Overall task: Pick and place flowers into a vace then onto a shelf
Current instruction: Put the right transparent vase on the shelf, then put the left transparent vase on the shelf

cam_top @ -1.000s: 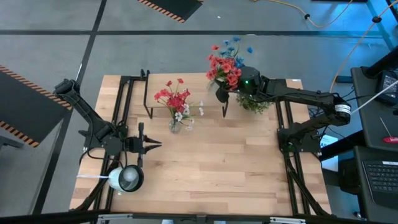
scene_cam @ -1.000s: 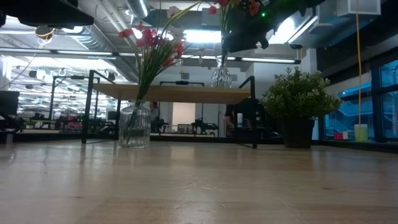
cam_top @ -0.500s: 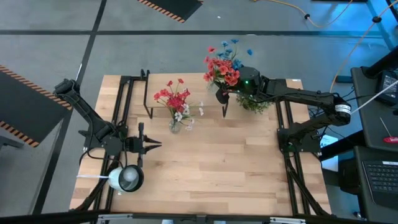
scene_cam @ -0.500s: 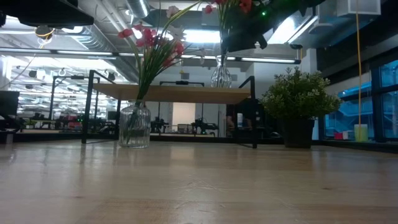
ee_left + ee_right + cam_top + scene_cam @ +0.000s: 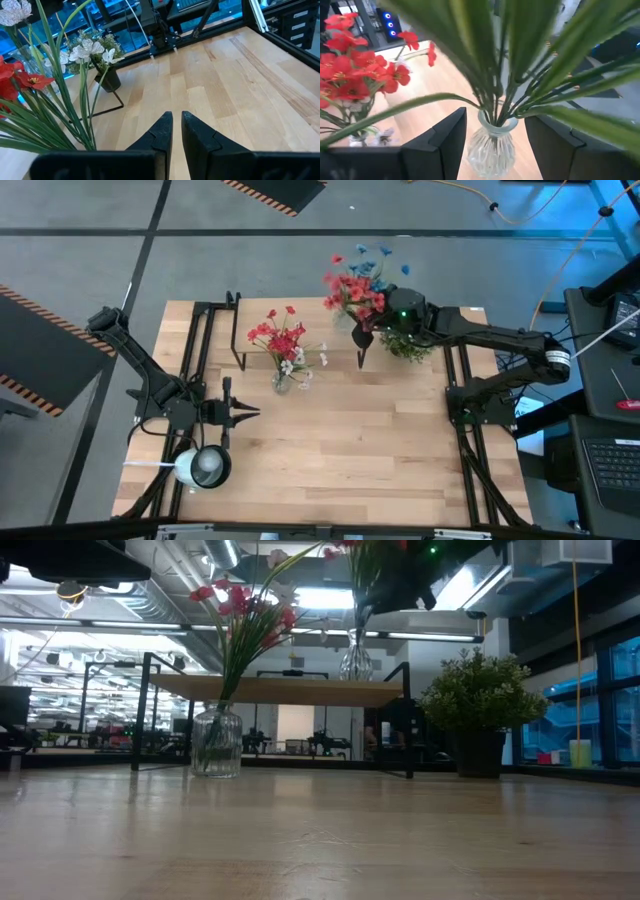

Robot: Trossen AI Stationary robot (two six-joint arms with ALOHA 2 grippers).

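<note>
so the right arm has drifted a little since a second ago, and the red and blue flowers [image 5: 355, 280] it hovers over now lean a touch further to the left side; the right gripper [image 5: 492, 137] is up above the shelf [image 5: 275, 690], fingers spread apart either side of the clear glass vase [image 5: 492, 147] that sits on the board; can't really tell if the pads touch the glass, looks like a gap on both sides; green stems fan out of the vase neck right past the camera; second glass vase [image 5: 216, 740] with red and whitish flowers [image 5: 283, 342] stands on the tabletop [image 5: 340, 440] just in front of the shelf; bushy potted plant [image 5: 480, 705] beside the shelf's right end; left gripper [image 5: 172, 131] parked raised at the left edge of the table, fingers pinched together on nothing; white round lamp thing [image 5: 203, 467] sits beside that arm
</note>
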